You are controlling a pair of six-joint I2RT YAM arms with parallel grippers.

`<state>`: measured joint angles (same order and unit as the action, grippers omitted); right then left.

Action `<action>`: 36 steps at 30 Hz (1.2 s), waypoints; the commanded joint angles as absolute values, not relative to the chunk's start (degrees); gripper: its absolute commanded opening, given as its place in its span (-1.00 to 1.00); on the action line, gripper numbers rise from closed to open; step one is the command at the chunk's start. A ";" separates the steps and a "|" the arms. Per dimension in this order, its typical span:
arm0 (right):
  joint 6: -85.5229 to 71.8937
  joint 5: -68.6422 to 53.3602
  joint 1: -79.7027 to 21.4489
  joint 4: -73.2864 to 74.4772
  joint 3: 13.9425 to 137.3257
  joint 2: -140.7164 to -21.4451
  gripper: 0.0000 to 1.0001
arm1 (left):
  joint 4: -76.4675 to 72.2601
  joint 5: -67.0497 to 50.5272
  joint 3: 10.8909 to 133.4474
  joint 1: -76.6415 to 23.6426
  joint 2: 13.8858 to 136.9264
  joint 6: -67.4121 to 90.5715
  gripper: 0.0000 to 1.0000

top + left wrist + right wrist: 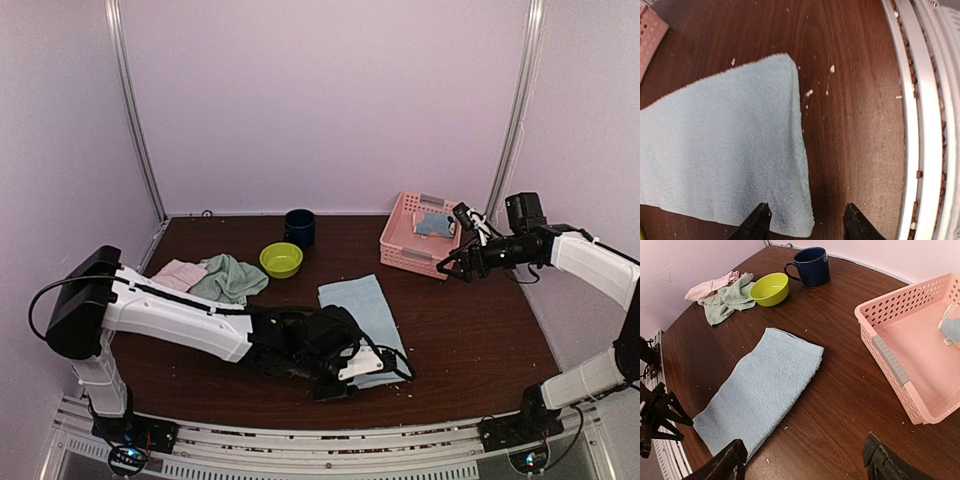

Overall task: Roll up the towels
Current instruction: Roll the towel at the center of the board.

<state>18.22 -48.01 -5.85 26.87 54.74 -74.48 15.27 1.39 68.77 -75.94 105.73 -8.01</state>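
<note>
Plain pale blue towel (pixel 362 315) flat, long strip, mid bench (pixel 470 330) running near to far, mint green towel (pixel 230 277) crumpled far left, pink towel (pixel 180 274) bunched touching its left, light blue towel (pixel 434 224) bundled inside basket (pixel 405 250), far right

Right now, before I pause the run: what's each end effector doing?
Left end effector: open, empty, above the corner of the pale blue towel.
Right end effector: open, empty, near the pink basket.
</note>
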 commanded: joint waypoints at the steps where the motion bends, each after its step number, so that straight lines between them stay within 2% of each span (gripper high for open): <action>1: 17.84 -48.95 -6.24 25.12 53.81 -75.04 0.65 | 16.58 3.50 71.08 -76.46 109.75 -9.69 0.02; 9: 17.49 -49.58 -6.24 24.30 53.00 -75.23 0.65 | 12.30 5.54 71.07 -76.46 113.01 -11.50 0.01; 18: 17.75 -50.10 -6.24 24.60 52.86 -75.79 0.64 | 13.57 6.03 72.49 -76.51 115.16 -12.36 -0.14; 23: 18.08 -50.50 -6.33 25.17 53.23 -76.61 0.61 | 15.14 7.03 73.07 -76.55 116.80 -12.43 -0.34; 29: 22.46 -51.47 -6.59 32.39 57.49 -77.12 0.45 | 14.76 6.24 71.24 -76.47 115.11 -12.00 -0.76; 32: 29.38 -55.68 -8.20 43.74 62.54 -78.73 0.30 | 13.88 2.04 70.22 -75.61 113.57 -11.40 -0.93; 36: 38.90 -48.22 -16.53 51.77 62.05 -77.69 0.14 | 11.25 -8.69 68.58 -71.83 111.28 -7.76 -1.00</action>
